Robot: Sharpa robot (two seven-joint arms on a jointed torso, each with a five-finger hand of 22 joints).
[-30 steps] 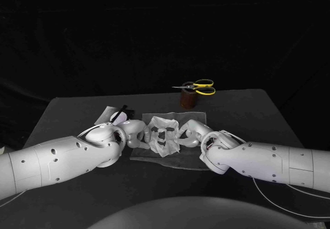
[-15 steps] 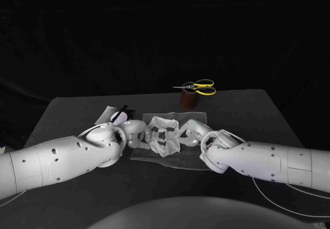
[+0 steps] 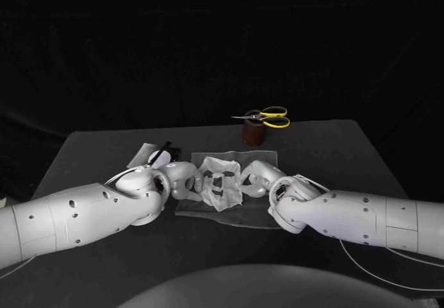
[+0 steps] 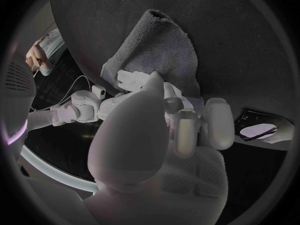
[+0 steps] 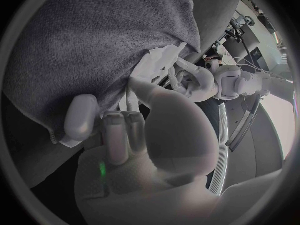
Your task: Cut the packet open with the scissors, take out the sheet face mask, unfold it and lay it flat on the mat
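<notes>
The white sheet face mask (image 3: 220, 183) is spread partly open, still crumpled, over the grey mat (image 3: 242, 217) in the middle of the table. My left hand (image 3: 181, 177) holds its left edge and my right hand (image 3: 259, 178) holds its right edge, both low over the mat. In the right wrist view my right hand's fingers (image 5: 119, 130) pinch the mask (image 5: 157, 60) over the mat (image 5: 94, 45), with the left hand (image 5: 203, 82) opposite. The left wrist view has my left hand (image 4: 178, 130) over the mat (image 4: 156, 50). The yellow-handled scissors (image 3: 265, 117) rest on a brown holder (image 3: 253, 133).
The cut-open packet (image 3: 151, 153) lies on the table just behind my left hand, and it also appears beside that hand as the packet (image 4: 259, 131) in the left wrist view. The scissors' holder stands at the table's back edge, behind the mat.
My right arm has edged slightly to the left. The mask and the left hand stay almost as they were.
</notes>
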